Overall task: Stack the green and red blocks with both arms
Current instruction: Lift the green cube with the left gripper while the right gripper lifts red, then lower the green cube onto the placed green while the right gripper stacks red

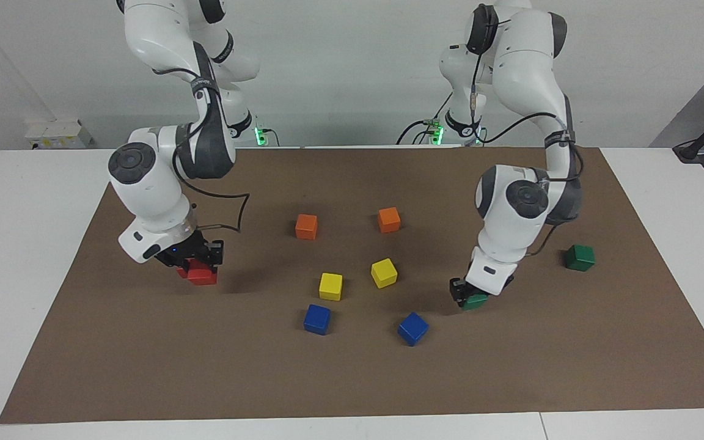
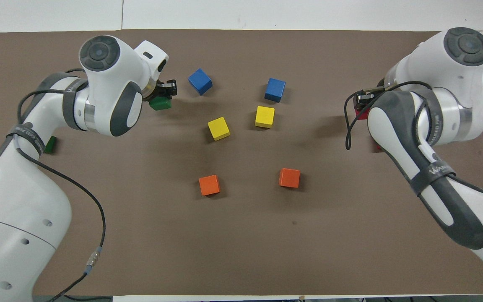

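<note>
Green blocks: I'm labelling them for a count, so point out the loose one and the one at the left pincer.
Loose green block [image 1: 580, 257], facing view, its top face.
Green block at left pincer [image 2: 160, 103], overhead view, its visible side.

Left gripper [image 1: 471, 297] low, wrist bent down, right gripper [image 1: 196, 264] likewise

Green cube [image 2: 50, 144] half hidden (arm-covered).

partly legible white lettering, right arm's grey strap [image 2: 439, 170]
</note>
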Motion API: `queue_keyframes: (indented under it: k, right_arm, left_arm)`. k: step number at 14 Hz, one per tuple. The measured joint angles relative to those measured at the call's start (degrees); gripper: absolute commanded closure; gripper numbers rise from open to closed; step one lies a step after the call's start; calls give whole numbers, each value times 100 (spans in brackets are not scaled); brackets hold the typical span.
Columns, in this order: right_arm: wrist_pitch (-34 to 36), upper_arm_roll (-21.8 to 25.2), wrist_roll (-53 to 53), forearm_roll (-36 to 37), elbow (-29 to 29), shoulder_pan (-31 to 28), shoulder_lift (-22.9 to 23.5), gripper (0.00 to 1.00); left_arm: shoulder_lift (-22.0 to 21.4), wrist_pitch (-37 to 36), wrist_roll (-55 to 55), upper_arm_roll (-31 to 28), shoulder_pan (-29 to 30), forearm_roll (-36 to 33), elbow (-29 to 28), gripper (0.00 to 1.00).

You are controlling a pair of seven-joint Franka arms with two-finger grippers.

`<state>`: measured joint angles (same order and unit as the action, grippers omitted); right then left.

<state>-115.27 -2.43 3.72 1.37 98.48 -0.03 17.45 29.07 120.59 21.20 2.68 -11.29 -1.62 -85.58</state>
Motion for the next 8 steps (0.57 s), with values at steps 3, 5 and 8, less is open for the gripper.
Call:
queue_keyframes:
  k: [3,5,8]
  right_arm:
    - [-71,2,-230,0,388,-406,-78,100]
    - [-272,4,-537,0,541,-674,-100,100]
    - [-428,-2,-652,0,705,-794,-149,100]
  left_arm:
    - [-458,-480,-1306,-13,744,-2,-122,100]
    - [-700,-557,-2405,-21,1248,-3,-379,100]
    - [-855,-556,-3979,-21,1947,-3,-706,100]
